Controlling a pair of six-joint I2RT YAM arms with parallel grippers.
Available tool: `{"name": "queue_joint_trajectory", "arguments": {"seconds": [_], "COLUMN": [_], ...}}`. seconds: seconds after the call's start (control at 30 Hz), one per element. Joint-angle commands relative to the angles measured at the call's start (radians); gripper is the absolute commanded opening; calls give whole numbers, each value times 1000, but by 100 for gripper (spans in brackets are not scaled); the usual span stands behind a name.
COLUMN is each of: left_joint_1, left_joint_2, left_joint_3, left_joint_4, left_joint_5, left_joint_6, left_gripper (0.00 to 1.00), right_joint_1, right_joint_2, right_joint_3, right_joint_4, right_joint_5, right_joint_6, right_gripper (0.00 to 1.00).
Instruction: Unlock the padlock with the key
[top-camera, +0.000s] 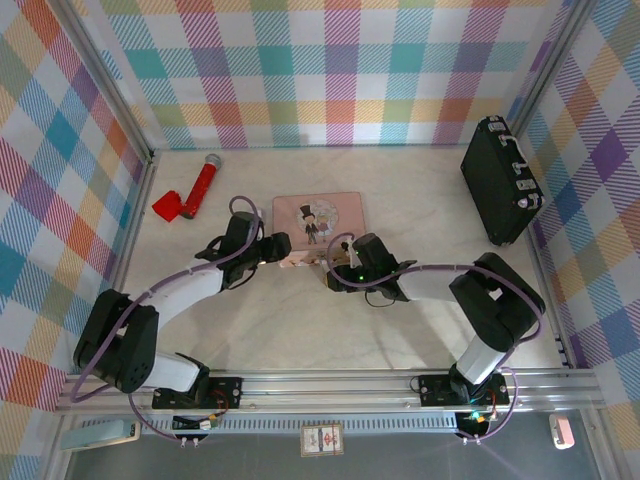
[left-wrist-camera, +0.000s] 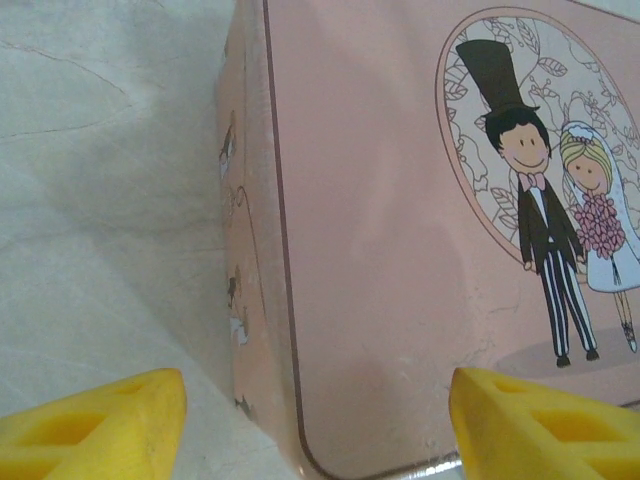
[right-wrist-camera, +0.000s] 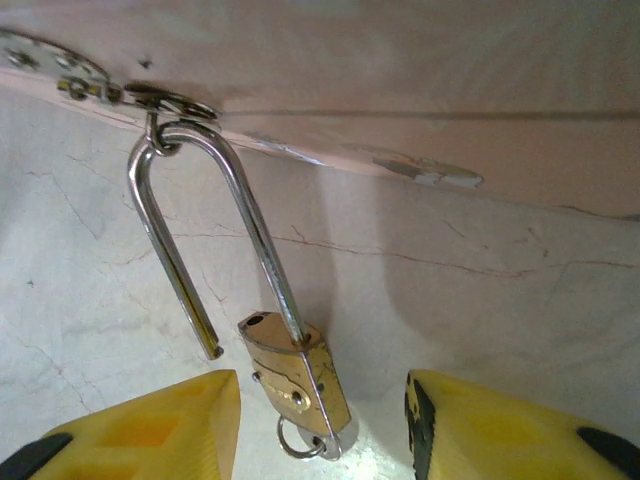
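The brass padlock (right-wrist-camera: 295, 385) hangs by its long silver shackle (right-wrist-camera: 180, 240) from the hasp ring (right-wrist-camera: 170, 103) on the pink tin's edge. The shackle's free end is out of the body, whose empty hole shows. The key (right-wrist-camera: 343, 447), with a small ring, sticks out of the padlock's bottom. My right gripper (right-wrist-camera: 322, 405) is open, with a yellow finger on each side of the padlock body and neither touching it. My left gripper (left-wrist-camera: 315, 400) is open astride the near corner of the pink tin (left-wrist-camera: 380, 250). From above, both grippers (top-camera: 283, 255) (top-camera: 335, 268) meet at the tin's (top-camera: 318, 220) front edge.
A red-handled tool (top-camera: 190, 195) lies at the back left. A black case (top-camera: 500, 180) stands against the right wall. Checked walls enclose the marble table (top-camera: 300, 330) on three sides.
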Motion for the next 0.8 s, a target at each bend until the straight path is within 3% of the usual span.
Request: {"name": "queue_joint_trajectory", "arguments": {"seconds": [0.0,0.57,0.77], "left_joint_1": [18,29,29], "left_joint_2": [34,119,103], "left_joint_3": [-4,6,-8], "left_joint_4": [68,50,8], "left_joint_5": [19,-10,-69], "left_joint_6": [-15,-16,-43], "left_gripper": [70,68,68], "right_joint_1": [-3,-3,1], "right_joint_2": [31,98,121], "right_joint_3": [20,62,69], "right_joint_4": [-15,-36,-28], "right_joint_5": [-40,-96,-120], "right_joint_6": [-19,-44,-21], "right_gripper": [47,42,40]}}
